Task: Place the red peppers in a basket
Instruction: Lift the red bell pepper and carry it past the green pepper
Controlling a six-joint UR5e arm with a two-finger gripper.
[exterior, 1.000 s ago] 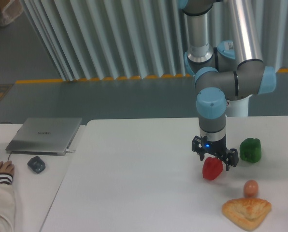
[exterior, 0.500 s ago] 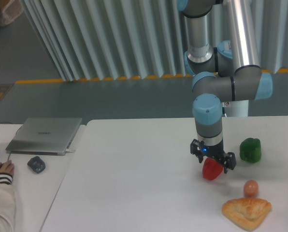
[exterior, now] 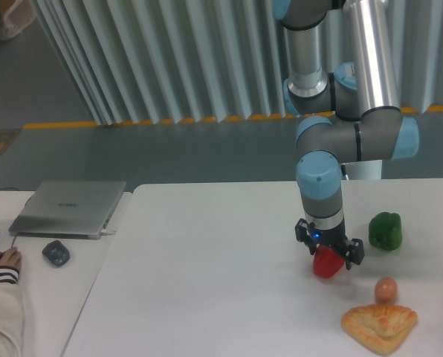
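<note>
Pastry: a golden triangular pastry (exterior: 380,327) lies on the white table (exterior: 207,282) at the lower right of the frame.
Egg: a brown egg (exterior: 386,288) sits just above the pastry, close to it.
Person's hand: a hand (exterior: 6,259) with a striped cuff rests at the lower left edge, near a dark computer mouse (exterior: 56,253).
Red pepper: the glossy red pepper (exterior: 326,262) sits right of centre, left of the egg; whether it rests on the table cannot be told.
Gripper: the black two-finger gripper (exterior: 330,253) points straight down over the red pepper, its fingers set on either side of the pepper's top; a firm clamp cannot be confirmed.
Green pepper: a green bell pepper (exterior: 386,230) stands to the right of the gripper, apart from it.
Laptop: a closed silver laptop (exterior: 69,208) lies at the left, above the mouse.
Arm: the grey-and-blue UR5e arm (exterior: 333,134) rises toward the upper right, before a ribbed grey curtain (exterior: 169,59).
</note>
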